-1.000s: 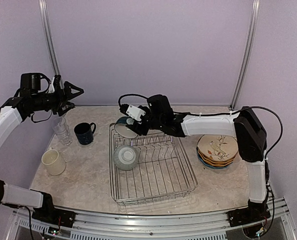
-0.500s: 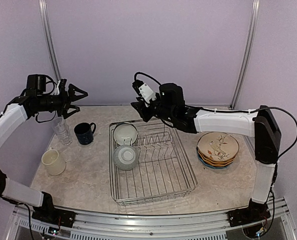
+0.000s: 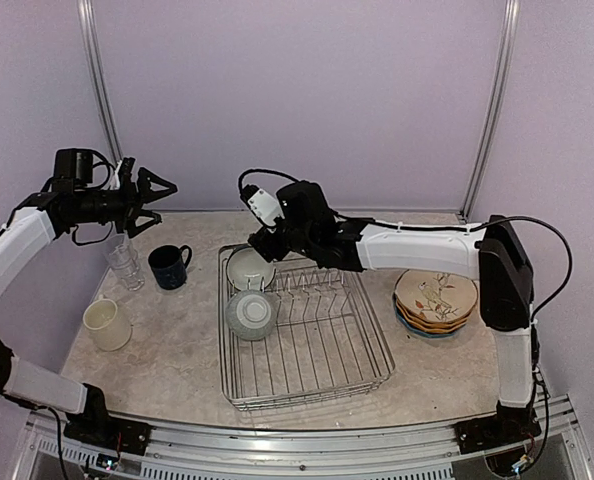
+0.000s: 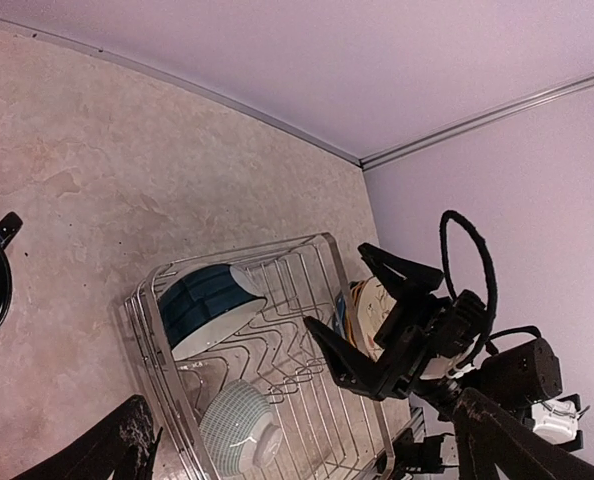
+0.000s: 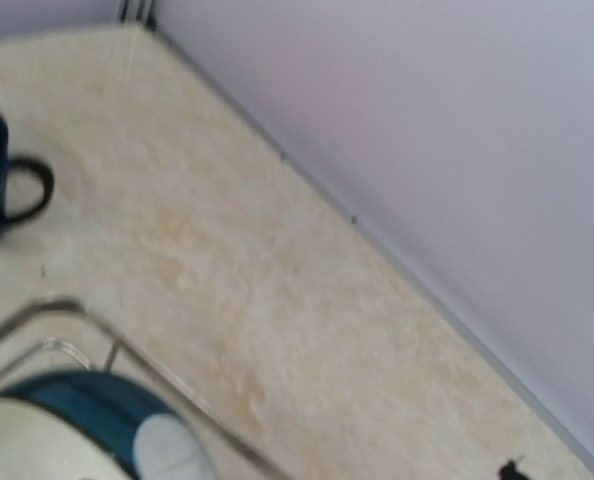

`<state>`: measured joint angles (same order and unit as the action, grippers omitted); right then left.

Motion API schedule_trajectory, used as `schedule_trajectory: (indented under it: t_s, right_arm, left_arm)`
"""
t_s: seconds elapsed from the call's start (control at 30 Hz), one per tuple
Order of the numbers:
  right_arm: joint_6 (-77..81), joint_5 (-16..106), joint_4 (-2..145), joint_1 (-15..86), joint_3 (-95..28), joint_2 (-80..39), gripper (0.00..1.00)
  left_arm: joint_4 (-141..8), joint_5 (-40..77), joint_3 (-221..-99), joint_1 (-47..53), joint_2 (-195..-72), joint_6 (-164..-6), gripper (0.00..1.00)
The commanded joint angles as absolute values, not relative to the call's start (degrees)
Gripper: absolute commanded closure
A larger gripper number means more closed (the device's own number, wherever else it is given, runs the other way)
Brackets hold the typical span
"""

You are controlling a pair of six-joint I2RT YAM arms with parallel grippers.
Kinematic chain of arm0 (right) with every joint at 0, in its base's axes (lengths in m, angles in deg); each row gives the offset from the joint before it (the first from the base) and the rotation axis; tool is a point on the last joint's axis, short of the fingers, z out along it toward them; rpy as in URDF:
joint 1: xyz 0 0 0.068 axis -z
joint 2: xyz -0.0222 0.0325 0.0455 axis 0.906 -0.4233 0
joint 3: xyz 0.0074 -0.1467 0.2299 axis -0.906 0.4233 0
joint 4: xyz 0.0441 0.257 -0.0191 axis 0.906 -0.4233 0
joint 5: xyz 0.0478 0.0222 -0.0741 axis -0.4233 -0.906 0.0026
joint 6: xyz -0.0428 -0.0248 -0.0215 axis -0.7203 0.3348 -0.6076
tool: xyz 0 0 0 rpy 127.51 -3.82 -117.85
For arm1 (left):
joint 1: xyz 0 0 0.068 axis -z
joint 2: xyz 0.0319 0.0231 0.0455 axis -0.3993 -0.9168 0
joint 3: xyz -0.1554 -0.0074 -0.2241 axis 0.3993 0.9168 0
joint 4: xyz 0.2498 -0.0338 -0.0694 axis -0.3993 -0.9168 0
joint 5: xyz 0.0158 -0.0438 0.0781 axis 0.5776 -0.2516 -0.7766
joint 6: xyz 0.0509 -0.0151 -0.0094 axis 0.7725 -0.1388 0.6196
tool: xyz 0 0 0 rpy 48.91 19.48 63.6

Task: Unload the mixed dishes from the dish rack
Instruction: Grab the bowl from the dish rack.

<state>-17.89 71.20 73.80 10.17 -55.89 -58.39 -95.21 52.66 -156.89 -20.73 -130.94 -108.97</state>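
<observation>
The silver wire dish rack (image 3: 358, 352) sits mid-table and also shows in the left wrist view (image 4: 374, 426). A teal bowl with a white inside (image 3: 249, 268) leans in its back left corner, seen too in the left wrist view (image 4: 203, 304) and the right wrist view (image 5: 72, 415). A pale ribbed bowl (image 3: 249, 314) lies upside down just in front of it. My right gripper (image 3: 261, 246) is open and empty, just above the teal bowl's rim; its spread fingers (image 4: 349, 357) show in the left wrist view. My left gripper (image 3: 163, 198) is open and empty, held high at the far left.
A navy mug (image 3: 167, 267), clear glass tumblers (image 3: 124, 261) and a cream mug (image 3: 107, 324) stand on the table left of the rack. A stack of plates with a cream floral one on top (image 3: 435, 297) lies right of the rack. The back wall is close behind.
My right gripper lifted off the teal bowl half a second ago, then dropped back to the rack's back left corner. The teal bowl stayed in the rack. The left arm barely moved.
</observation>
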Motion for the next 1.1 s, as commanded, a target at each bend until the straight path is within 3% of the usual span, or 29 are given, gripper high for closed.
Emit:
schedule_trajectory:
  t_s: [0.0, 0.13, 0.33, 0.53, 0.7, 0.93, 1.07]
  right_arm:
    - [-20.74, 75.81, 66.53, 9.14, -59.54, -62.87, 0.12]
    - [-21.75, 76.59, 62.65, 9.23, -63.66, -66.86, 0.11]
    - [-21.54, 78.95, 55.07, 9.49, -74.96, -75.53, 0.19]
    - [-21.85, 79.94, 54.99, 10.18, -78.77, -79.08, 0.48]
    - [-22.02, 79.86, 54.24, 10.27, -80.17, -79.58, 0.78]
    - [-22.46, 79.24, 55.18, 10.27, -78.72, -76.52, 1.0]
    - [-21.9, 79.33, 55.96, 10.24, -78.38, -73.93, 1.0]
  left_arm:
    - [-94.9, 53.25, -157.35, -20.37, -130.71, -108.47, 0.01]
    - [-94.73, 53.55, -157.35, -20.16, -130.71, -108.64, 0.01]
    - [-94.96, 53.44, -157.31, -19.83, -131.11, -108.47, 0.01]
    - [-95.01, 53.13, -157.35, -19.84, -131.39, -108.22, 0.01]
    - [-94.74, 53.83, -157.36, -19.94, -131.63, -108.49, 0.01]
    - [-94.68, 54.21, -157.41, -20.56, -131.63, -108.68, 0.01]
    - [-95.11, 52.86, -157.32, -20.43, -131.38, -107.95, 0.01]
